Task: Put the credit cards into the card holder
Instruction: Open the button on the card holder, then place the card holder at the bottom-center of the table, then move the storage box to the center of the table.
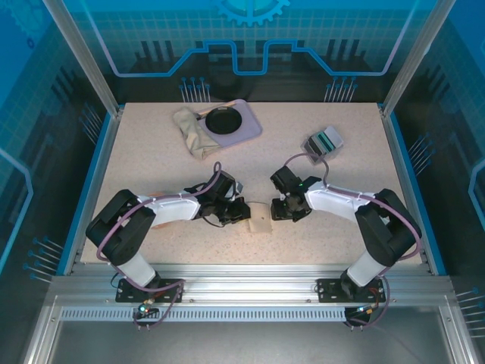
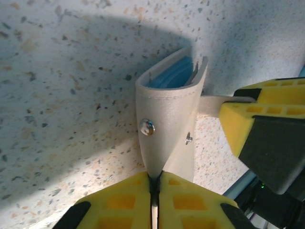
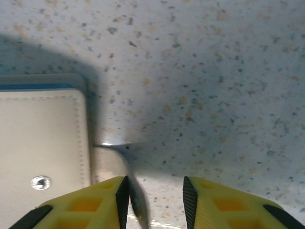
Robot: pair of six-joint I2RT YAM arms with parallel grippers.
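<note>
The tan card holder (image 1: 259,218) lies between my two grippers near the table's front. My left gripper (image 2: 156,179) is shut on the folded card holder's (image 2: 167,114) near edge. A blue credit card (image 2: 172,76) sits inside the fold. My right gripper (image 3: 155,191) stands open on the holder's other side. The holder's snap strap (image 3: 114,155) curls up right beside the gripper's left finger. The holder's outer face (image 3: 43,133) fills the left of the right wrist view. More credit cards (image 1: 326,139) stand upright in a small grey tray.
A lilac plate (image 1: 246,125) with a black disc on it and a crumpled beige cloth (image 1: 192,130) sit at the back left. The grey tray (image 1: 314,144) is at the back right. Metal frame posts and rails border the speckled table (image 1: 151,167).
</note>
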